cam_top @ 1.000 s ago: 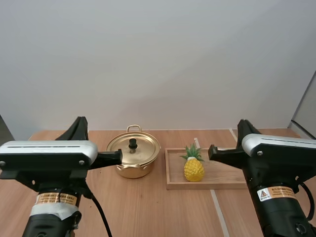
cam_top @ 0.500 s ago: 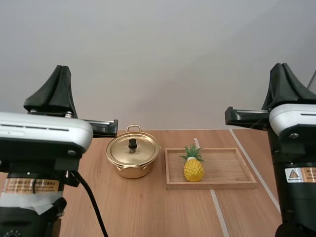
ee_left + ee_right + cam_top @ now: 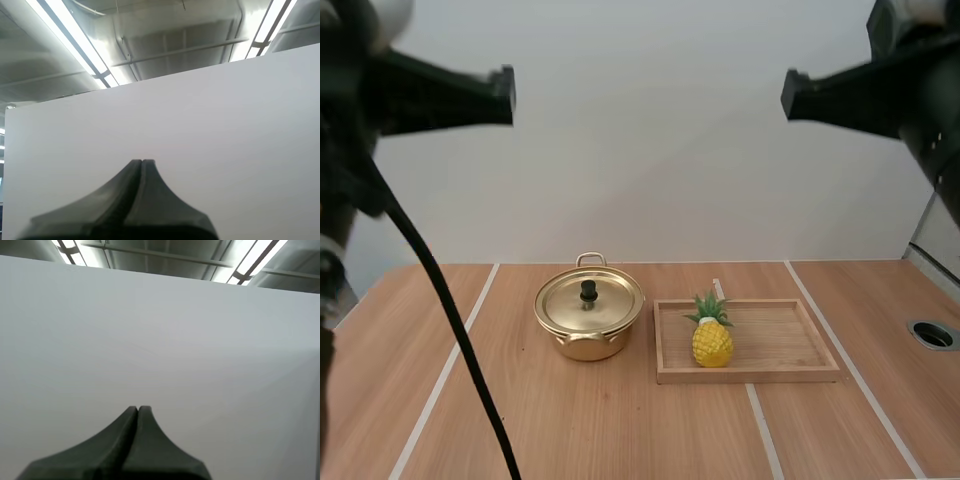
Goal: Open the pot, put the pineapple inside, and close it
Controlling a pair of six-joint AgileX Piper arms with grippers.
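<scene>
A golden pot (image 3: 589, 319) stands mid-table with its lid (image 3: 589, 299) on and a black knob on top. To its right a yellow pineapple (image 3: 713, 336) with green leaves stands upright at the left end of a wooden tray (image 3: 790, 345). My left gripper (image 3: 505, 95) is raised high above the table's left side, my right gripper (image 3: 789, 95) high above the right side. Each wrist view has its own fingers lying together as one dark wedge, left gripper (image 3: 142, 162) and right gripper (image 3: 138, 408), shut on nothing, facing a white wall.
The wooden table (image 3: 620, 430) has pale lines running front to back. A round hole (image 3: 932, 334) sits near its right edge. A white wall stands behind the table.
Both arms have risen from partway up to high above the table, uncovering the table's near part. The pot, tray and pineapple have not moved.
</scene>
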